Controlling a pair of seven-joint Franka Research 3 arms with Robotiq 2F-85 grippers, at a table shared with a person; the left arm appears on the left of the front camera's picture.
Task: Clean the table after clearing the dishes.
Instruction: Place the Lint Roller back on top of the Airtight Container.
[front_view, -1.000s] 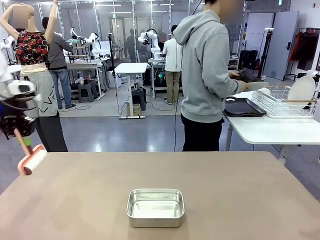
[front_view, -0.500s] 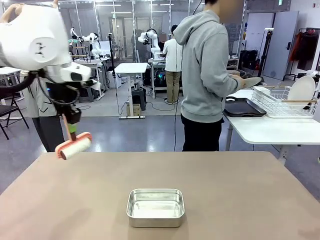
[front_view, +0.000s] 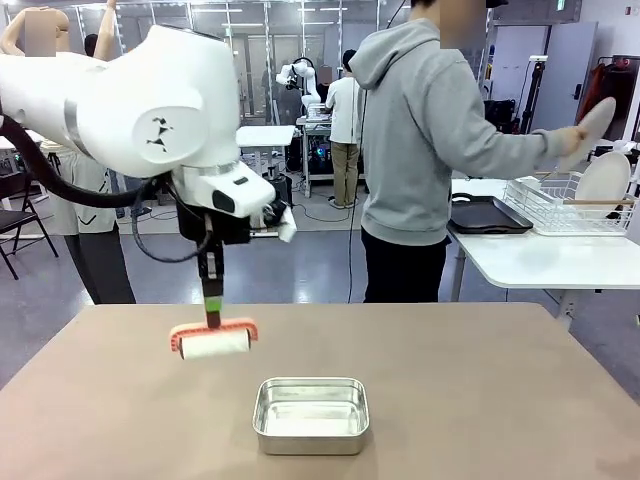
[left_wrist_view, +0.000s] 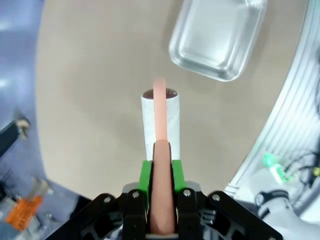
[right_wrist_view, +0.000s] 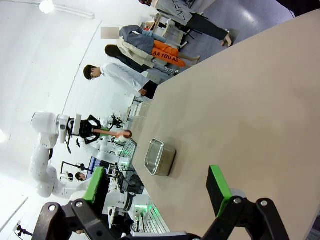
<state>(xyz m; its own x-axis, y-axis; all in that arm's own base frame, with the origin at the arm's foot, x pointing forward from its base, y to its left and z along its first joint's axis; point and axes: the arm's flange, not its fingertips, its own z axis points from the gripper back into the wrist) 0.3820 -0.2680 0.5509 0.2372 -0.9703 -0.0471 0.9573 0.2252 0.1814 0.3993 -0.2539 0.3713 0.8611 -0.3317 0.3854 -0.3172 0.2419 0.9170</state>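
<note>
Lint roller (front_view: 213, 343) hanging handle-up, roll horizontal above table (front_view: 480, 380).

The table (front_view: 480, 380) has a plain brownish-taupe top. A steel pan (front_view: 311, 414) sits directly on it, near the robot's edge and about midway across, lying flat with its open side up.

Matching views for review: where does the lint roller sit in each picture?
Front view: lint roller left of centre, hanging above the table, behind-left of the steel pan.
Left wrist view: centre, above the left hand shut on its handle.
Right wrist view: small, mid-left.
Shared landmark: the steel pan.
</note>
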